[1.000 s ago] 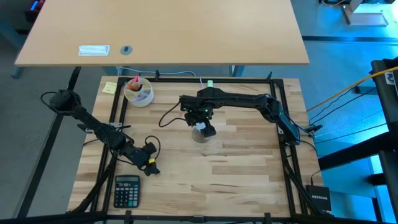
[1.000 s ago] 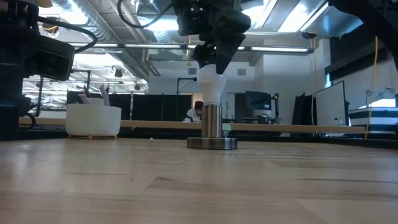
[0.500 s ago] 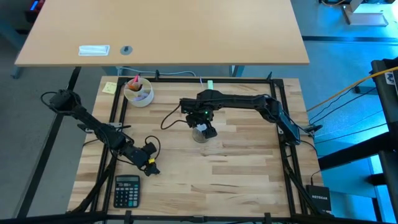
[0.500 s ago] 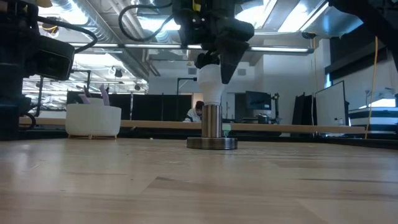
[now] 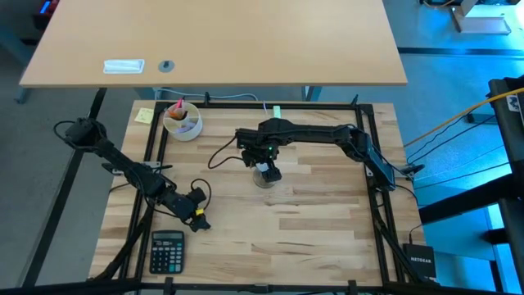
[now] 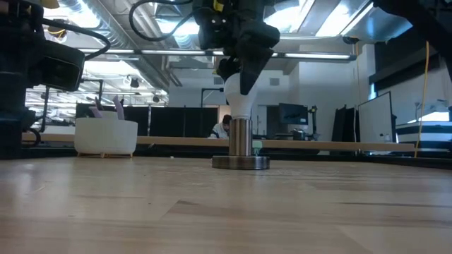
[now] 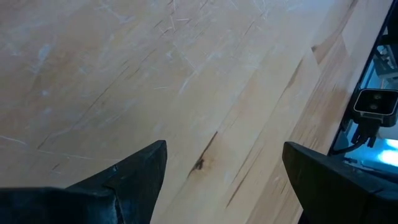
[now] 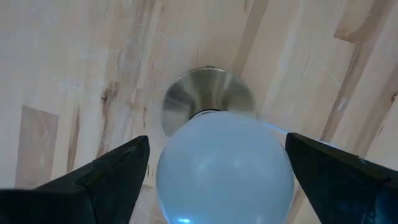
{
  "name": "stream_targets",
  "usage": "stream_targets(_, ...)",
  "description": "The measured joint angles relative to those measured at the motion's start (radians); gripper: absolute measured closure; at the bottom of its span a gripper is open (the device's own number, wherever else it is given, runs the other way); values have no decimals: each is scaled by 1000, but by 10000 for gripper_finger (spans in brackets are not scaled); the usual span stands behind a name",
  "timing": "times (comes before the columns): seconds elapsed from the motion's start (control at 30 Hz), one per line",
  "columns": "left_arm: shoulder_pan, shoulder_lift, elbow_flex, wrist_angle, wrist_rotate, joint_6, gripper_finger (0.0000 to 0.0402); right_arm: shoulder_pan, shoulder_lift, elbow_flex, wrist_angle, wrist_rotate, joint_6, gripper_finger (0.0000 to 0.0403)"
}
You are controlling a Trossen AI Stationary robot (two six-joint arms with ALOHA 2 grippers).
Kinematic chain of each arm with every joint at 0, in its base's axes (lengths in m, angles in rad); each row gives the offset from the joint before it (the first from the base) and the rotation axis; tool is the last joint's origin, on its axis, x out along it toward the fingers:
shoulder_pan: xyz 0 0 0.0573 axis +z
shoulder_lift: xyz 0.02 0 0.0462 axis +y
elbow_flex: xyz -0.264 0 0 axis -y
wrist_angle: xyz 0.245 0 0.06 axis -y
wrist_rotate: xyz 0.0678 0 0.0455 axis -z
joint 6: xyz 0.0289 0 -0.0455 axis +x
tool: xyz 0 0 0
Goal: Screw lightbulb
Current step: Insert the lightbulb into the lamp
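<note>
The white lightbulb stands upright with its base in the round metal socket at the table's middle. My right gripper hangs open straight above it, pointing down, one finger on each side of the bulb's round top; I see no touch. In the high view the right gripper covers the bulb. My left gripper waits open over bare wood near the table's left front; nothing is between its fingers.
A thin dark cord loops from my right gripper's wrist, and a pale green plug block is at the far edge. A white cup with pens and a yellow note stand far left. A calculator lies near left.
My right gripper has sunk a little over the bulb, so its fingers reach lower along the bulb's sides. The bulb and socket have stayed where they were.
</note>
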Motion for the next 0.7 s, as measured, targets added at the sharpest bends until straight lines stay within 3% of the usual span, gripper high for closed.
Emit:
stream_targets(0.33, 0, 0, 0, 0, 0, 0, 92, 0, 0, 0, 1, 0, 0, 113)
stream_targets(0.7, 0, 0, 0, 0, 0, 0, 92, 0, 0, 0, 1, 0, 51, 100)
